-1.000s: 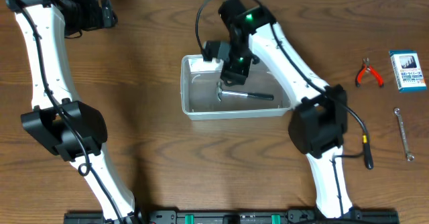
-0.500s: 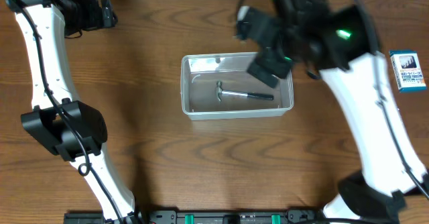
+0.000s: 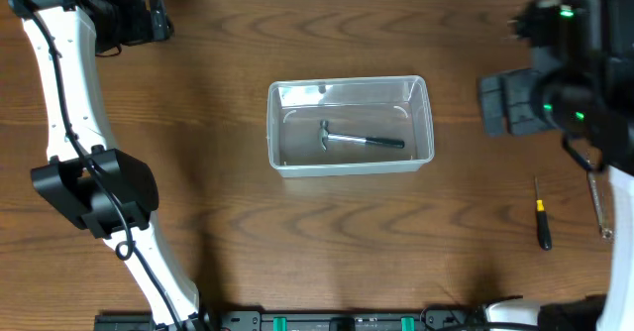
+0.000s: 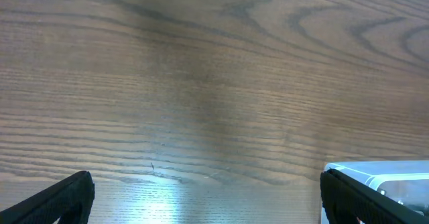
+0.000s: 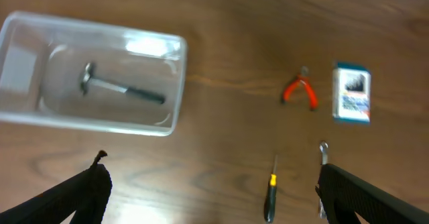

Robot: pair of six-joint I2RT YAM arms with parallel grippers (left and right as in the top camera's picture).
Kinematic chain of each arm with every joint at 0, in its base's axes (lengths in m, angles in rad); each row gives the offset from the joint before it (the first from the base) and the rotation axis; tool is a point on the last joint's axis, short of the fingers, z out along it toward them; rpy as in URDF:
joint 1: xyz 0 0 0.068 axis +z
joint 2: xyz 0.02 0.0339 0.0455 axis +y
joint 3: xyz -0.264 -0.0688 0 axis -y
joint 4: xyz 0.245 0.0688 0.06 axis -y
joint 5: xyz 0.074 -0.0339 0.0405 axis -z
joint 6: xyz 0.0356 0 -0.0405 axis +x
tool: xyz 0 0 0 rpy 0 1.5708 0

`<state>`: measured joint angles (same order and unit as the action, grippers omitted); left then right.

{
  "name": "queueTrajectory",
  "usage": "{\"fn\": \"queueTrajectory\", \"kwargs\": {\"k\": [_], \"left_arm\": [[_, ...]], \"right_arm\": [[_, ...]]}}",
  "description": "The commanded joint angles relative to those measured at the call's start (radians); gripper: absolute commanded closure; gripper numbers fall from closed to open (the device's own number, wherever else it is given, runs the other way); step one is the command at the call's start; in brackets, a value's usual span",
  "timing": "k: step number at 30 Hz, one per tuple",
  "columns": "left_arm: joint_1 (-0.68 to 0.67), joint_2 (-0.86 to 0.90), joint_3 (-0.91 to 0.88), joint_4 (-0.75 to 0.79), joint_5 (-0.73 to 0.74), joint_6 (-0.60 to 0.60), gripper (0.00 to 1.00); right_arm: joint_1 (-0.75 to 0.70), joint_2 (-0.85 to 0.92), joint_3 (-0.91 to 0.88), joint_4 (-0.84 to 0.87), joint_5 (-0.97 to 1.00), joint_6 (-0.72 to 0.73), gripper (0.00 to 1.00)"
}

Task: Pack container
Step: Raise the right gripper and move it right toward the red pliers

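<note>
Hovering above the table (image 4: pixel 201 83), the right gripper (image 5: pixel 211 174) is spread wide with nothing between its fingers. The container (image 5: pixel 175 83) sits ahead-left of it, well apart, with a hammer (image 5: pixel 120 88) lying flat inside. Red pliers (image 5: pixel 299 90) and a blue-white box (image 5: pixel 352 93) are ahead-right. A screwdriver (image 5: pixel 270 197) lies between the fingers' span and a wrench (image 5: pixel 323 150) is near the right-hand finger. The left gripper (image 4: pixel 206 184) is also wide open and empty.

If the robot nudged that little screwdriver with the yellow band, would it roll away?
Probably, if pushed sideways: the screwdriver looks slim and round, lying flat on the wooden table. It appears stiff and likely light, so it should lift without bending.
</note>
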<state>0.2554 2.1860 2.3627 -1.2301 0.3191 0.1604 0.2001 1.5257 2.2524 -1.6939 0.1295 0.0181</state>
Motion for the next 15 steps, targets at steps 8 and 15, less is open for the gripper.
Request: {"fn": "queueTrajectory", "kwargs": {"k": [8,15], "left_arm": [[0.004,-0.005,0.017,-0.003,0.009,-0.002,0.02],[0.004,-0.004,0.017,-0.003,0.009,-0.002,0.02]], "right_arm": [[-0.036,-0.020,0.006,0.087,-0.022,0.082,0.01],[-0.038,0.002,0.003,0.079,0.004,0.116,0.01]]}}
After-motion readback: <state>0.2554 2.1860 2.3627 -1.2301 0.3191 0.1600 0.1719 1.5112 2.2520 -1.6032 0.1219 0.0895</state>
